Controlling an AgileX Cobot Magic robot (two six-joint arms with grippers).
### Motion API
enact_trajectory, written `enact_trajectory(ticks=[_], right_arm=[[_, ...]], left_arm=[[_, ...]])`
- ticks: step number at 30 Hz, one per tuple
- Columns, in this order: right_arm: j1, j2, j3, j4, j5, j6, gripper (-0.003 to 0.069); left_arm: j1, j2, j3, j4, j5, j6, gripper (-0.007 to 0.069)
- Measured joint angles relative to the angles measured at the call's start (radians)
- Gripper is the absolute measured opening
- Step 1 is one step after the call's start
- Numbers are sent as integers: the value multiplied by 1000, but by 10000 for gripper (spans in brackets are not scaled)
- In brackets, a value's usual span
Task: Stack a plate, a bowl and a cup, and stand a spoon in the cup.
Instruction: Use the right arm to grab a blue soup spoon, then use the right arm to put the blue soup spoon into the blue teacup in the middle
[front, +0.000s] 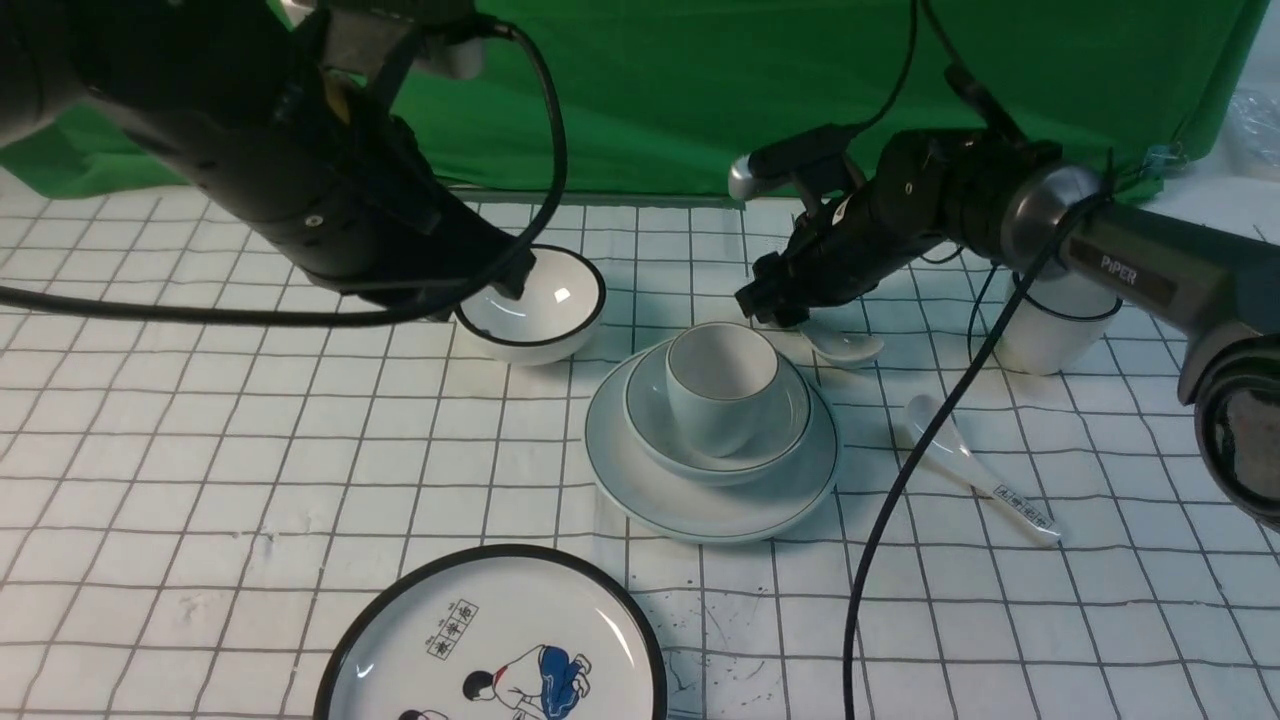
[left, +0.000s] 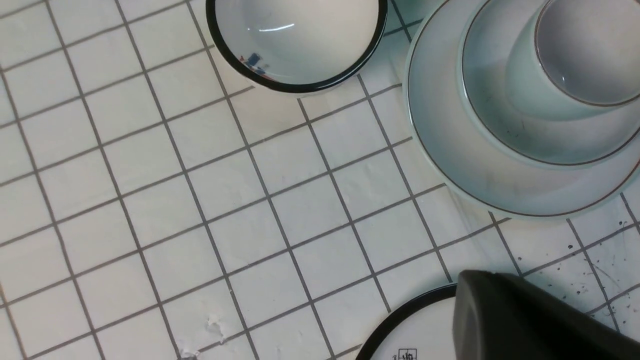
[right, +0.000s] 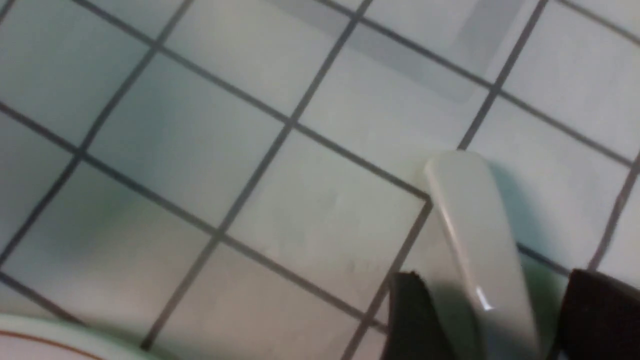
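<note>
The cup (front: 722, 385) is sitting in the bowl (front: 655, 410) on the plate (front: 700, 515), mid-counter. Remaining is the spoon (right: 482, 250), lying toward the counter's far edge; the right jaws (right: 492, 320) are standing open around its handle, the left closed, empty.

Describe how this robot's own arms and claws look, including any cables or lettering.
Both arms are mostly black and blocky, with grey, metallic-looking parts. Black cables loop from each; the right arm also has pale "PiPER" lettering. The left claw and right claw have dark fingers.
</note>
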Motion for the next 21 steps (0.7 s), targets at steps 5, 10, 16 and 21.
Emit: enact_trajectory(ticks=[5,10,16,21], right_arm=[[-1,0,-31,0,64,29,168],[-15,-48,-116,0,241,43,170],[-22,-289,-150,34,278,57,170],[28,-499,-69,97,226,24,170]], left_arm=[[0,0,0,1,3,-4,2],[0,0,0,1,3,-7,2],[0,-3,0,2,-31,-10,2],[0,-47,2,1,-82,-33,2]])
